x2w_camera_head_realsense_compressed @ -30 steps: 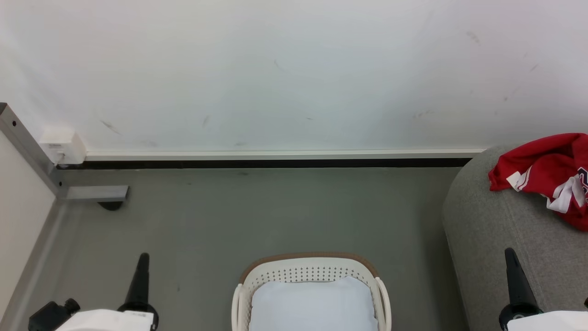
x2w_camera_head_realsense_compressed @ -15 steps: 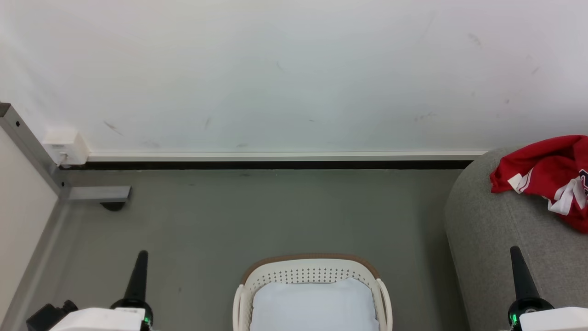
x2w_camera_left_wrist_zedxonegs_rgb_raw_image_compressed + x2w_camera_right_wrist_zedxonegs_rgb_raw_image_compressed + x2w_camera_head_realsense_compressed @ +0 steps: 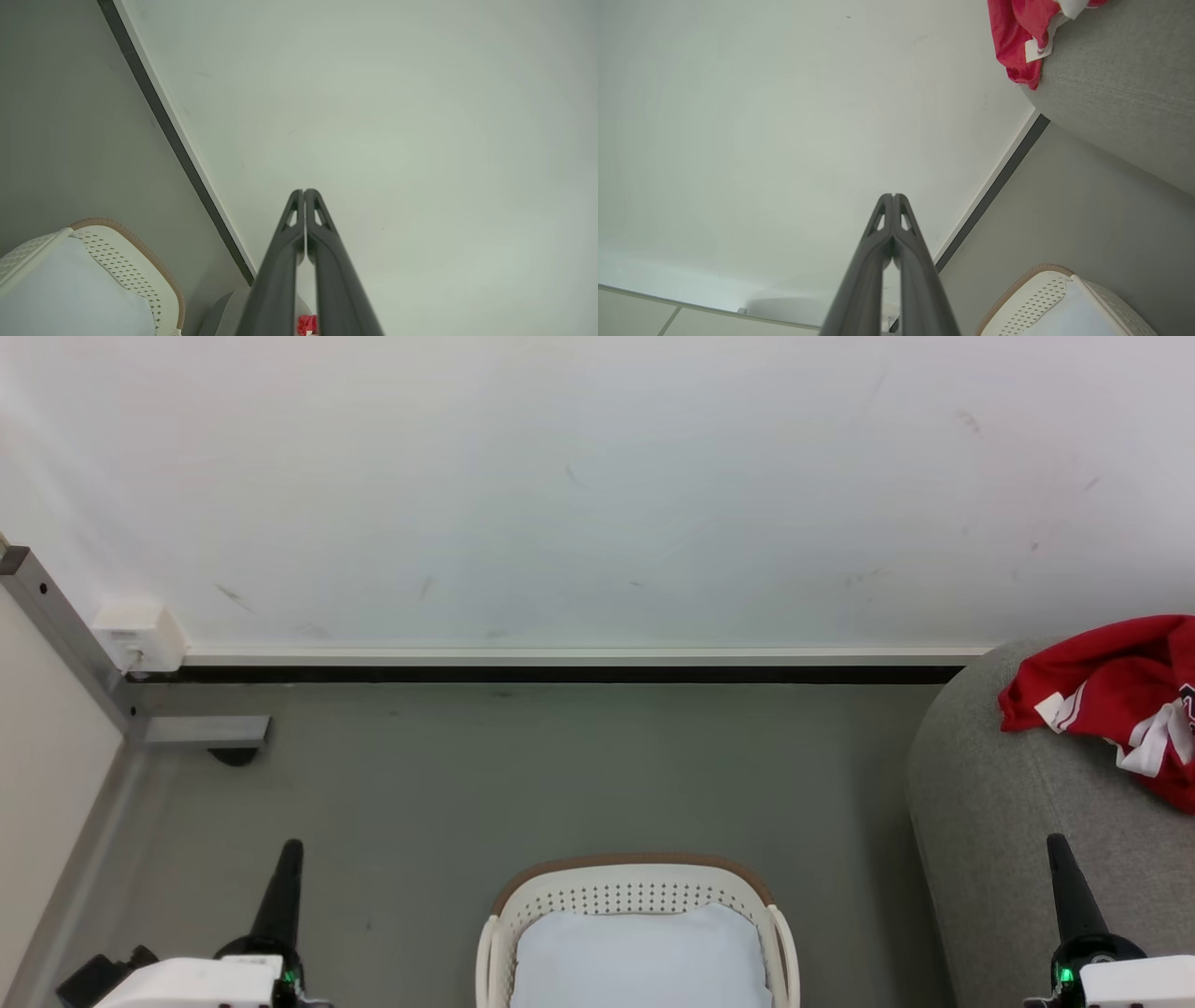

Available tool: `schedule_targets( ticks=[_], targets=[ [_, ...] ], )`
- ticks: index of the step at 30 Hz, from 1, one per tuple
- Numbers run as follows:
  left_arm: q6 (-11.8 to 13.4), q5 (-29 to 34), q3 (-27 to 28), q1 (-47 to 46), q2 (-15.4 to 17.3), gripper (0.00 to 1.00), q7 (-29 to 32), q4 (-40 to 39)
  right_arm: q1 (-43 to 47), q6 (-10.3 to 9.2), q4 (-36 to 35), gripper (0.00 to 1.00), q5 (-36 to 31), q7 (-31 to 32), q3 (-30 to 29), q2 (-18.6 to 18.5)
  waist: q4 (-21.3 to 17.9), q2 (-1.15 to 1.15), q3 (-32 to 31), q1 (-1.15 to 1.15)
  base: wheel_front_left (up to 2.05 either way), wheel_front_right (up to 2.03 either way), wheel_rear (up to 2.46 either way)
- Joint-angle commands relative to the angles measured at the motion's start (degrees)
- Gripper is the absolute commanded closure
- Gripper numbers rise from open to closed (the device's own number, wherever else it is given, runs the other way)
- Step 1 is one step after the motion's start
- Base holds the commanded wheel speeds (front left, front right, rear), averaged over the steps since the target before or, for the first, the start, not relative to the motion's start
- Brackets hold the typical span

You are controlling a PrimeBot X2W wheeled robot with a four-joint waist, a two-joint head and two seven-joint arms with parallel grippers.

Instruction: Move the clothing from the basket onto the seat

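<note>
**While the left gripper (image 3: 291,847) and the right gripper (image 3: 1056,840) sit closed and empty, the jersey (image 3: 1116,695) lies on the seat (image 3: 1008,821)**

Head view. You find the jersey crumpled at the right edge of the frame, on top of the seat close to its rounded corner. The frame edge cuts part of it off. White trim and a white tag show among the red folds. A scrap of dark lettering sits at the far right, too little to read.

Basket (image 3: 635,870): it stands on the grey floor (image 3: 467,784) at bottom centre, well apart from the jersey and to the left of the seat's side. Its brown rim and perforated wall face you. A plain pale cloth (image 3: 639,957) lies inside it.

Left gripper: it is at the lower left of the head view, pointing up the frame over the floor. In your left wrist view its two dark fingers (image 3: 280,280) meet at the tips, with only a thin slit lower down, and they grip nothing. The white wall (image 3: 420,116) is behind them. The basket's rim is at the lower left, and a sliver of red jersey shows at the bottom edge through the slit.

Right gripper: it is at the lower right of the head view, with its tip in front of the seat's fabric. In your right wrist view the fingers (image 3: 864,280) press together at the tips, also gripping nothing. There the jersey sits at the upper right, draped over the seat's rounded edge, and the basket fills the lower right corner.

Background: a pale skirting (image 3: 560,656) with a dark strip beneath runs across mid-frame. At the left stand a grey metal post (image 3: 56,635) and a small white box (image 3: 135,633).
</note>
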Motion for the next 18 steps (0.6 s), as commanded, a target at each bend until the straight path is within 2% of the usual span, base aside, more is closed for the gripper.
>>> schedule_targets(
  ticks=[1,18],
  targets=[
    [0.02,-1.77,0.37,-0.79,0.11,1.00,0.28,-0.42,-1.10,-0.10,-0.12,1.00,1.62,0.35,-0.26,-0.63,0.02,0.00,-0.02,0.00,0.00,0.00,0.00],
    [0.27,-8.73,0.99,-1.09,-0.16,1.00,2.34,-0.54,-1.51,-0.11,0.36,1.00,9.66,1.56,-0.54,-1.37,0.37,0.00,-0.39,0.00,0.00,0.00,0.00]
  ],
)
